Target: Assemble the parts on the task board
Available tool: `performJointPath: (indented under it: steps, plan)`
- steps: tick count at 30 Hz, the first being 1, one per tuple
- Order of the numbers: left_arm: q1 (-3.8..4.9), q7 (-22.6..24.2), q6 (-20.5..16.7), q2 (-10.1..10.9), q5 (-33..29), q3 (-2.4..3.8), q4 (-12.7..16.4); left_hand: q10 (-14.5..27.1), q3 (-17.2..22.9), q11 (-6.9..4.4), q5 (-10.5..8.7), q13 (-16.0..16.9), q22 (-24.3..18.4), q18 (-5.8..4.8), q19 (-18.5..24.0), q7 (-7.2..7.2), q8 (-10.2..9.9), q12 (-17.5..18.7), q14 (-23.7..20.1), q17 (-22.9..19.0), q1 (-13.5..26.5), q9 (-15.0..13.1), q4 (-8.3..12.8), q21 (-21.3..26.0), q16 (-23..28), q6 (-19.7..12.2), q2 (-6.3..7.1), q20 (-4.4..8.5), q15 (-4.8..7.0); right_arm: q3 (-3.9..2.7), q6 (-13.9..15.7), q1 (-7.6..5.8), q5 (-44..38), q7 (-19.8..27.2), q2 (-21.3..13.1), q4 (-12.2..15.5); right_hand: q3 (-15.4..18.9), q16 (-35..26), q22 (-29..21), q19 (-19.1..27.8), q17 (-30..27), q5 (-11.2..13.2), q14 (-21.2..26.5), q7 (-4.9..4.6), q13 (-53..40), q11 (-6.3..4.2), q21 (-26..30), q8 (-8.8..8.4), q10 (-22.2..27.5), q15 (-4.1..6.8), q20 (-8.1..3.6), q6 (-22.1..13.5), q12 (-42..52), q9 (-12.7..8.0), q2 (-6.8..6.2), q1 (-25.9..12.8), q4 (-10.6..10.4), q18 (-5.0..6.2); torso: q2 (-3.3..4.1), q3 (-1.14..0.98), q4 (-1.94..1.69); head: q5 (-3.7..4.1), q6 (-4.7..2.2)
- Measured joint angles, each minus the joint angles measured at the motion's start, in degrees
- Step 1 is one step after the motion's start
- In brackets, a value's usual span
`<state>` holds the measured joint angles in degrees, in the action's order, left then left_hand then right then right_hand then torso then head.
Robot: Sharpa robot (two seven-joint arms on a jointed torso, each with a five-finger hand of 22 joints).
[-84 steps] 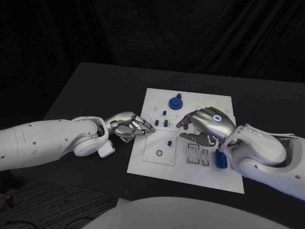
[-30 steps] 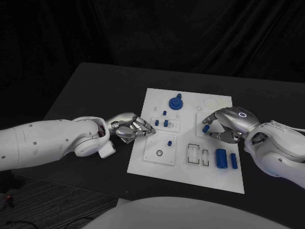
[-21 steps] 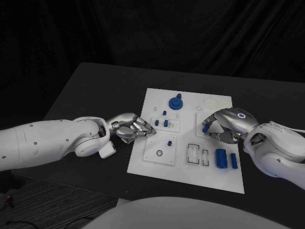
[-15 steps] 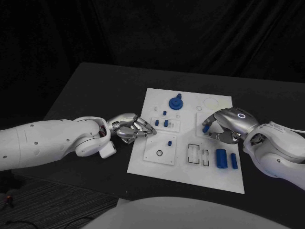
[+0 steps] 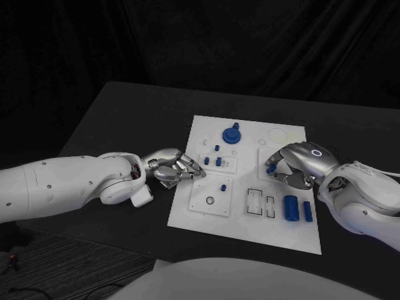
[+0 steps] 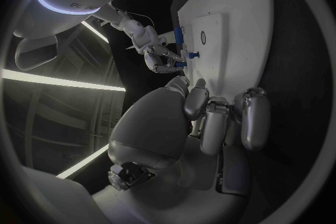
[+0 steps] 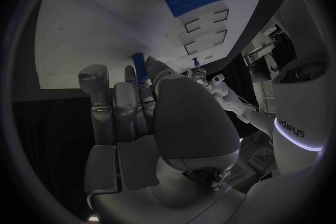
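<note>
Since 2.8 s ago, right robot hand (image 5: 295,164) lowered from board centre toward its right edge, pinching a small blue peg (image 5: 269,167). Left robot hand (image 5: 173,167) unchanged, fingers curled on nothing, at left edge of task board (image 5: 195,215), mid-tabletop (image 5: 128,119). Two blue cylinders (image 5: 290,207) near the board's right edge.

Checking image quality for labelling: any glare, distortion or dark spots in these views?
Head view: dim, background black, task board the only bright surface. Left wrist view: fisheye bends the board edge, bright light strips glare beside the left hand. Right wrist view: board edges curve, right hand evenly lit.
</note>
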<state>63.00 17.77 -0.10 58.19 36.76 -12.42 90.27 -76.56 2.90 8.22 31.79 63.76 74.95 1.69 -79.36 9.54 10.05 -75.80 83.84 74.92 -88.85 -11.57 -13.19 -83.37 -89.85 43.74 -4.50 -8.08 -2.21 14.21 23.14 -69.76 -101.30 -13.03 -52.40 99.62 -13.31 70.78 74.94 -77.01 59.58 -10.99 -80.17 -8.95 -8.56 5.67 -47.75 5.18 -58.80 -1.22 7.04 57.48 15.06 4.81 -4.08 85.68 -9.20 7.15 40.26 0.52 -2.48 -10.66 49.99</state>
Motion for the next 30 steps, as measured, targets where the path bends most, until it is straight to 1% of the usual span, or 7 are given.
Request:
performJointPath:
  steps: [6, 10, 17, 19, 21, 23, 30]
  plan:
    - [0.00, 0.0, 0.1, 0.1, 0.0, 0.00, 0.0, 0.0, 0.2, 0.00, 0.00, 0.0, 0.0, 0.01, 0.0, 0.09, 0.0, 0.0, 0.0, 0.0, 0.0, -0.1, -0.1, 0.0, 0.0, 0.1, 0.00, 0.00, -0.14, 0.01, 0.5, 0.03, 0.0, 0.1, -0.2, 0.3, -2.4, -0.2, 0.0, -0.5, -0.4, 1.1, 0.1, 0.78, 1.1, -0.72, -0.6, 0.81, -3.7, 0.47, -0.48, 2.7, -1.1, 0.6, 0.09, 2.2, 1.5, 0.00, 0.00, 0.01, -0.01, -0.18, 0.00]
    - [0.00, 0.0, 0.1, 0.1, 0.0, 0.00, -0.1, 0.0, 0.2, 0.00, 0.00, 0.0, 0.0, 0.00, 0.2, 0.09, 0.0, 0.0, 0.2, 0.0, 0.0, -0.1, -0.1, 0.0, 0.0, 0.1, 0.00, -0.20, 0.04, 0.01, 0.9, 0.03, 0.0, 0.1, -0.5, 0.7, -3.1, -0.9, 0.0, -0.2, -1.1, 1.1, 0.2, 0.90, 1.5, -1.08, -0.6, 1.09, -5.0, 1.02, -0.80, 3.5, -1.6, 0.9, -0.27, 2.9, 2.2, 0.00, -0.02, 0.01, -0.01, -0.25, 0.00]
    - [0.00, -0.1, 0.1, 0.2, 0.0, 0.00, -0.1, -0.1, 0.4, 0.10, 0.00, 0.0, 0.0, 0.01, 0.2, 0.09, 0.0, 0.0, 0.3, 0.0, 0.0, -0.1, 0.1, 0.3, 0.0, 0.1, -0.01, -0.20, 0.02, -0.02, 2.0, -0.01, 0.0, 0.0, -1.4, 2.0, -4.1, -1.6, 0.0, -0.2, -1.9, 1.6, 0.2, 1.38, 1.8, -0.47, -0.6, 1.43, -6.0, 1.43, -1.20, 4.8, -2.2, 1.3, -0.06, 3.8, 3.2, 0.01, -0.03, 0.01, -0.02, -0.26, 0.00]
    - [0.00, -0.1, 0.1, 0.2, 0.0, 0.00, -0.1, -0.1, 0.4, 0.11, 0.00, 0.0, 0.0, 0.00, 0.2, 0.09, 0.0, 0.0, 0.3, 0.0, 0.0, -0.1, 0.1, 0.3, 0.0, 0.1, -0.01, -0.18, 0.01, -0.02, 2.4, -0.13, 0.0, 0.0, -1.6, 2.3, -4.2, -1.6, 0.0, -0.2, -2.0, 1.8, 0.2, 1.27, 1.8, -0.47, -0.6, 1.43, -6.0, 1.43, -1.20, 5.1, -2.2, 1.3, -0.04, 3.9, 3.3, 0.00, -0.03, 0.01, -0.02, -0.30, 0.00]
    - [0.00, -0.1, 0.1, 0.2, 0.0, 0.00, -0.1, -0.2, 0.4, 0.12, 0.00, 0.0, 0.0, 0.03, 0.5, 0.09, 0.0, 0.0, 0.3, 0.0, 0.1, -0.1, 0.1, 0.3, 0.0, 0.1, -0.08, -0.05, -0.06, 0.01, 2.9, -0.44, 0.0, 0.0, -1.8, 2.7, -4.3, -1.6, 0.0, -0.2, -2.0, 2.0, 0.2, 1.48, 1.8, -0.27, -0.9, 1.43, -6.2, 1.43, -1.20, 5.3, -2.5, 1.4, 0.02, 3.9, 3.4, 0.00, -0.03, 0.01, -0.02, -0.36, 0.00]
    - [0.00, -0.1, 0.1, 0.2, 0.0, 0.00, -0.1, -0.2, 0.4, 0.13, 0.00, 0.0, 0.0, 0.95, 0.6, 0.30, 0.0, 0.0, 0.3, 0.0, 0.1, -0.1, 0.1, 0.3, 0.0, 0.3, -0.08, -0.20, -0.06, 0.02, 3.3, -0.86, 0.0, 0.0, -1.9, 3.0, -4.3, -1.8, 0.0, -0.2, -2.0, 2.0, 0.2, 1.50, 1.8, -0.23, -1.0, 1.43, -6.3, 1.43, -1.20, 5.3, -2.5, 1.4, 0.08, 4.0, 3.4, 0.00, -0.03, 0.00, -0.01, -0.38, 0.00]
    - [0.00, -0.1, 0.1, 0.2, 0.0, 0.00, -0.1, -0.2, 0.4, 0.15, 0.00, 0.0, 0.0, 0.95, 0.6, 0.30, 0.0, 0.0, 0.3, 0.0, 0.1, -0.1, 0.1, 0.3, 0.0, 0.3, -0.08, -0.20, -0.06, -0.03, 4.4, -3.13, 2.1, 0.1, -2.2, 4.7, -4.3, -1.8, 0.0, -0.4, -2.1, 2.2, 0.0, 1.48, 1.9, -0.19, -1.5, 1.40, -6.4, 1.63, -1.41, 5.7, -2.8, 1.6, 0.08, 4.0, 3.4, 0.00, -0.06, -0.01, 0.02, -0.66, 0.00]
